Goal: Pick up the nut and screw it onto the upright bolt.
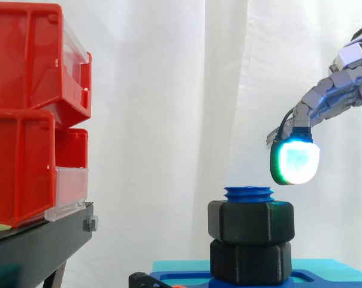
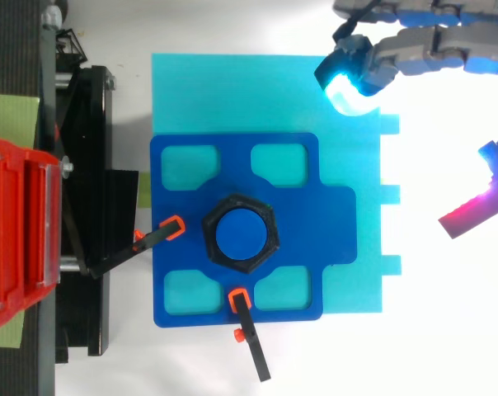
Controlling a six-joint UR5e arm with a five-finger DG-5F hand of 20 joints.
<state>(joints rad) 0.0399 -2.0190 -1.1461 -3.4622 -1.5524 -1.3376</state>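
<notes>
Nut point(image 1: 250, 221), probably light, stiff plastic best pinched across opposite flats, sits on the upright bolt point(image 1: 248, 193) at the plate's point(image 2: 175, 289) centre; the hand point(image 1: 331, 96) hangs beyond its edge, fingers apart, holding nothing.

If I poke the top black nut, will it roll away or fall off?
Probably not: the top nut sits around the blue bolt, so a sideways poke would likely just stop against the bolt. Its flat sides probably give good grip for turning. It looks thick and stiff, so it is unlikely to bend.
</notes>
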